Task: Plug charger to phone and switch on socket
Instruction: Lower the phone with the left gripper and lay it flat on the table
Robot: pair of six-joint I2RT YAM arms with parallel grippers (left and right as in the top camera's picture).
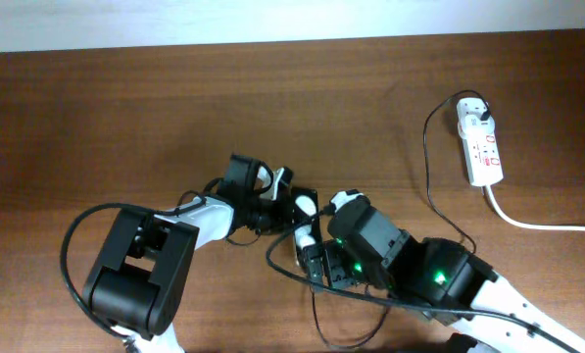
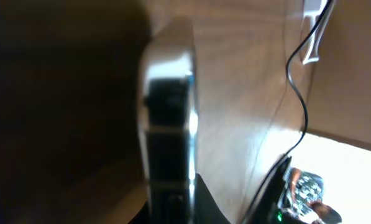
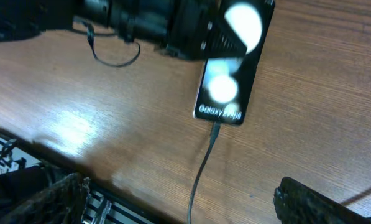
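**Phone, charger and socket as I saw them**

The glossy black phone (image 3: pixel 233 62) lay flat near the table's middle, with two light spots on its screen and white lettering at its near end. The charger (image 3: pixel 201 168), a thin black cable, touched that end with its tip. Its white plug head (image 1: pixel 475 110) sat in the white socket (image 1: pixel 483 152), far right.

table (image 1: pixel 125 118): brown wood grain. phone (image 3: pixel 247 78): glossy black, two white light spots, white lettering at its 6 o'clock end. charger cable (image 3: pixel 201 168): black. socket (image 1: pixel 481 147) at 2 o'clock: white, red markings. cord (image 1: pixel 537 224): white. right arm (image 1: pixel 439 275): black, green lights.
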